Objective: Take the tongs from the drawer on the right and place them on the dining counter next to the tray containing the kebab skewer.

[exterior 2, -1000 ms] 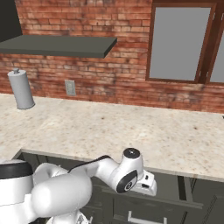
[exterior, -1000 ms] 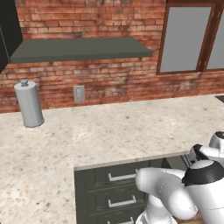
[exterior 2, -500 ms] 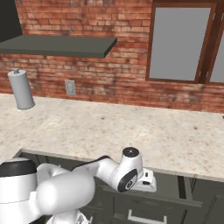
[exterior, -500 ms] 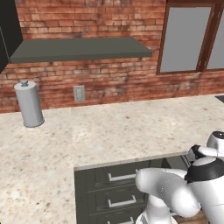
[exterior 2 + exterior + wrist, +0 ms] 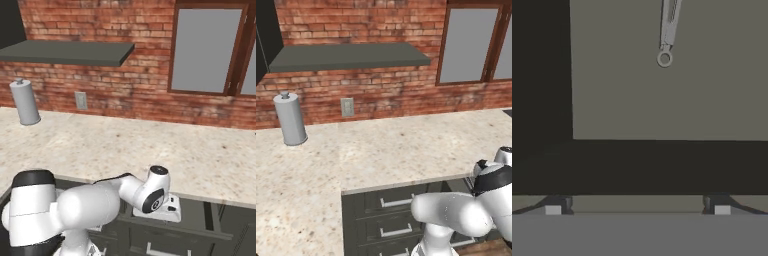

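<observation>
The drawer (image 5: 662,105) stands pulled out under the beige worktop, and the hand view looks down onto its grey floor. The tongs (image 5: 668,25) lie at the far end of that floor, slim grey metal with a small ring at the near tip. My gripper (image 5: 637,210) hangs above the drawer's near dark wall, well short of the tongs, open with nothing between its fingertips (image 5: 553,210). From the right base view the white hand (image 5: 159,209) reaches down into the drawer opening (image 5: 210,217). The dining counter and the tray are out of view.
A beige speckled worktop (image 5: 381,155) runs along the brick wall. On it at the left stands a grey cylinder (image 5: 290,120) (image 5: 25,102). A dark shelf (image 5: 351,56) hangs above. Closed drawers with silver handles (image 5: 396,202) sit left of the arm.
The hand has crept slightly over the open drawer. The gripper stays open and the tongs have not moved.
</observation>
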